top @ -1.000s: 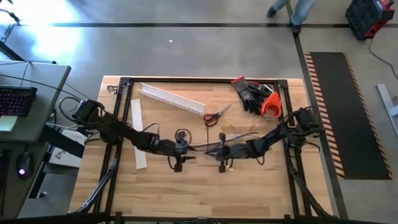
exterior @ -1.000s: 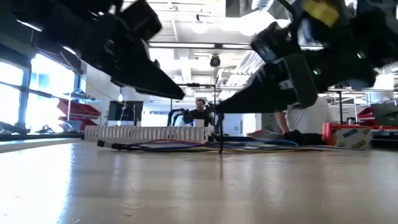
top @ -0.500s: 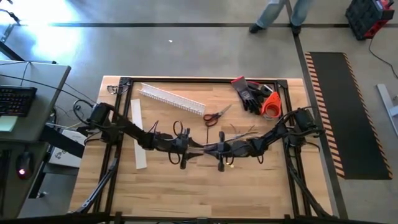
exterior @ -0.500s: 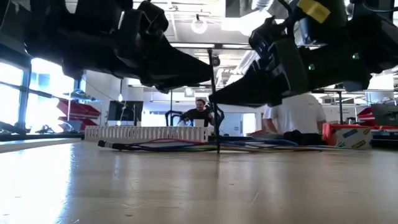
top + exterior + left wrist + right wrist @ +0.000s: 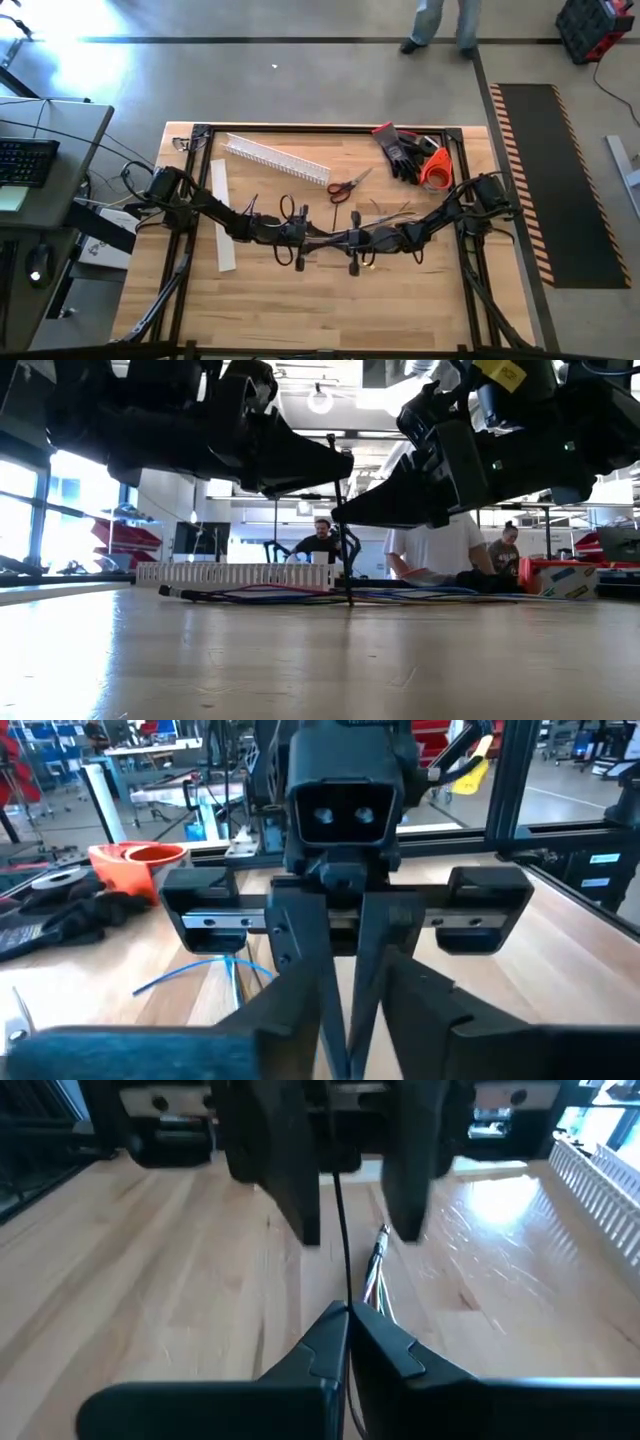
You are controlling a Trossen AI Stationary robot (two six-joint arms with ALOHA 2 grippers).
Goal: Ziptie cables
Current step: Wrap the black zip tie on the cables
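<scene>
1. Pale wood forms the table (image 5: 300, 300); at its left we see a flat white strip (image 5: 222, 215) and, beyond it, a white slotted duct (image 5: 275, 158).
2. We find the left gripper (image 5: 303, 236) near mid-table, fingers nearly closed, facing the right gripper.
3. We see the cables (image 5: 385, 213) lying at mid-table, one thin dark wire (image 5: 340, 1230) rising upright between both grippers.
4. We see the right gripper (image 5: 349, 1323) clenched on that wire.
5. Red-handled scissors (image 5: 348, 186), black gloves (image 5: 402, 152) and an orange tape roll (image 5: 436, 169) lie farther back, to the right.
</scene>
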